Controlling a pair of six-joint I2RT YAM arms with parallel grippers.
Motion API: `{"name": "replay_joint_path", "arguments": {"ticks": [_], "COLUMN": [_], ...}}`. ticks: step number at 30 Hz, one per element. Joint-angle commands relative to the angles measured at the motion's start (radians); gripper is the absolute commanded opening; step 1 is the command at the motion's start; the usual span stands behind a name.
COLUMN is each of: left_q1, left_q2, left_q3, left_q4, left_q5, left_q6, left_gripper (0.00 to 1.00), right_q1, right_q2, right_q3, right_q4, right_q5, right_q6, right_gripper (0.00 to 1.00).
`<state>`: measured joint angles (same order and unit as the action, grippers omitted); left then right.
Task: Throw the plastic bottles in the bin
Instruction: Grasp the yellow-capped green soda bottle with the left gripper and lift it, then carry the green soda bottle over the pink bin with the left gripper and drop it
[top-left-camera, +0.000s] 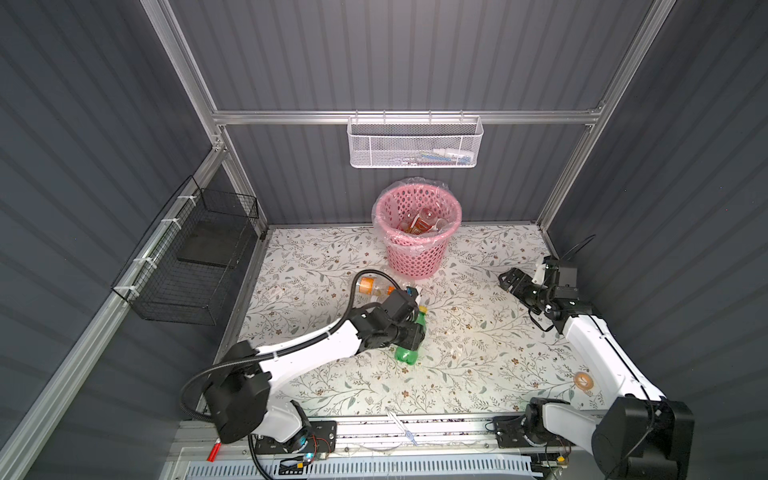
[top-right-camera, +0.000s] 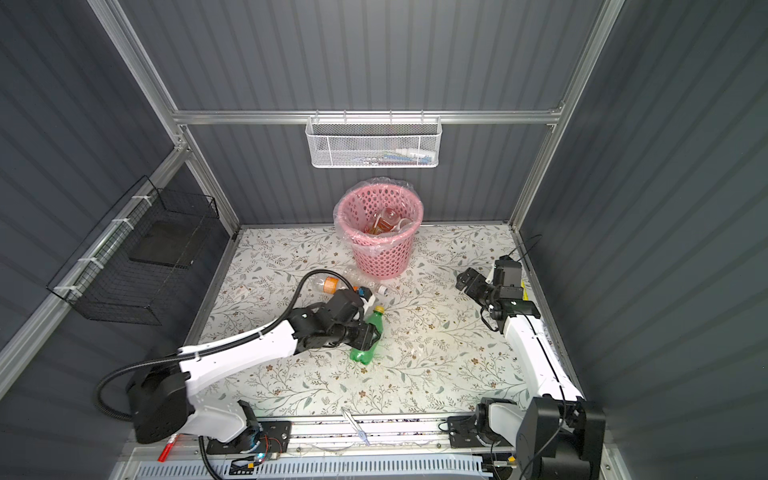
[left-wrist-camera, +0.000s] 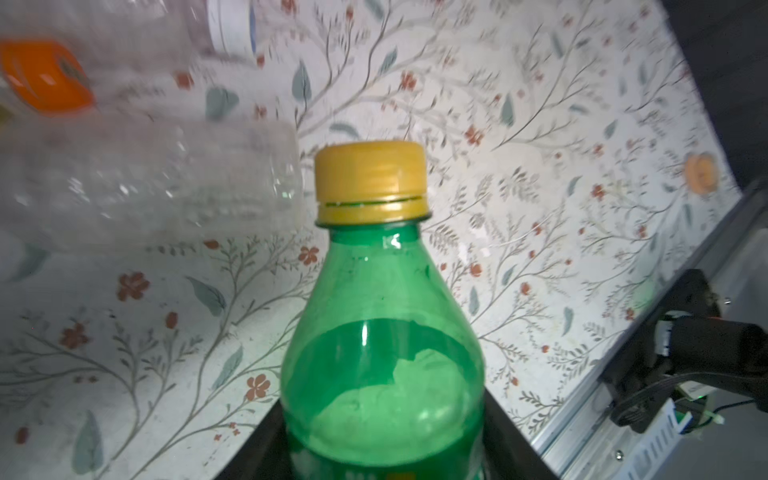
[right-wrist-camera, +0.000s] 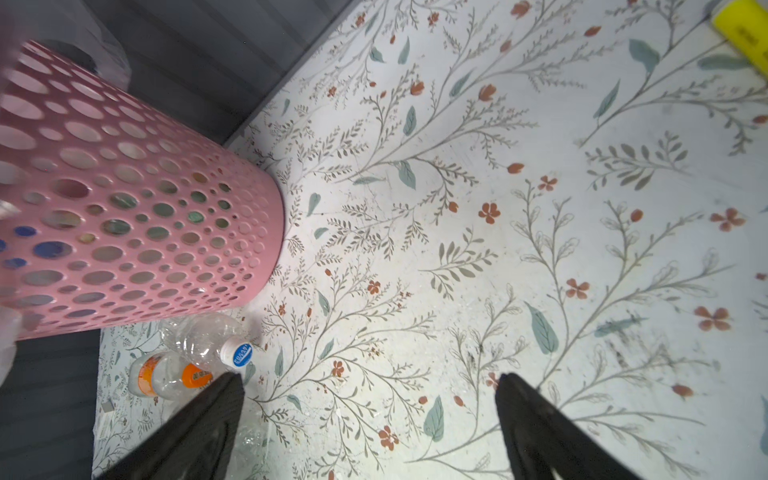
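A green bottle (top-left-camera: 405, 352) with a yellow cap hangs tilted above mid-table, and my left gripper (top-left-camera: 415, 332) is shut on its body. The left wrist view shows that green bottle (left-wrist-camera: 382, 332) between the dark fingers (left-wrist-camera: 257, 449). Behind it lie a clear bottle with an orange label (top-left-camera: 370, 286) and another clear one with a white-and-blue cap (top-right-camera: 368, 286). The right wrist view shows both, orange-labelled (right-wrist-camera: 166, 374) and white-capped (right-wrist-camera: 203, 336). The pink bin (top-left-camera: 417, 249) stands at the back with several bottles inside. My right gripper (top-left-camera: 509, 280) hovers open and empty to the bin's right.
A white mesh basket (top-left-camera: 415, 143) hangs on the back wall and a black wire basket (top-left-camera: 195, 266) on the left wall. A yellow highlighter (right-wrist-camera: 744, 33) lies near the right arm. A red marker (top-left-camera: 214, 452) rests on the front rail.
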<state>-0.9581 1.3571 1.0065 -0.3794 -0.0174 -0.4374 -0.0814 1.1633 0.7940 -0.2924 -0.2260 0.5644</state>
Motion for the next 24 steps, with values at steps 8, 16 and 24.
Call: {"name": "replay_joint_path", "arguments": {"ticks": [8, 16, 24], "left_q1": [0.033, 0.050, 0.371], "left_q2": [-0.440, -0.362, 0.319], "left_q3": [0.004, 0.139, 0.856], "left_q4": [0.235, 0.674, 0.195], "left_q5": [-0.352, -0.364, -0.005], "left_q6": [0.417, 0.773, 0.364], "left_gripper": [0.58, 0.59, 0.99], "right_q1": [0.033, 0.068, 0.194], "right_q2": [0.016, -0.002, 0.023], "right_q3": [0.003, 0.046, 0.083], "right_q4": [0.009, 0.001, 0.002], "right_q5": [-0.006, 0.028, 0.073], "right_q6": [-0.019, -0.012, -0.003], "right_gripper": [0.96, 0.96, 0.96]}}
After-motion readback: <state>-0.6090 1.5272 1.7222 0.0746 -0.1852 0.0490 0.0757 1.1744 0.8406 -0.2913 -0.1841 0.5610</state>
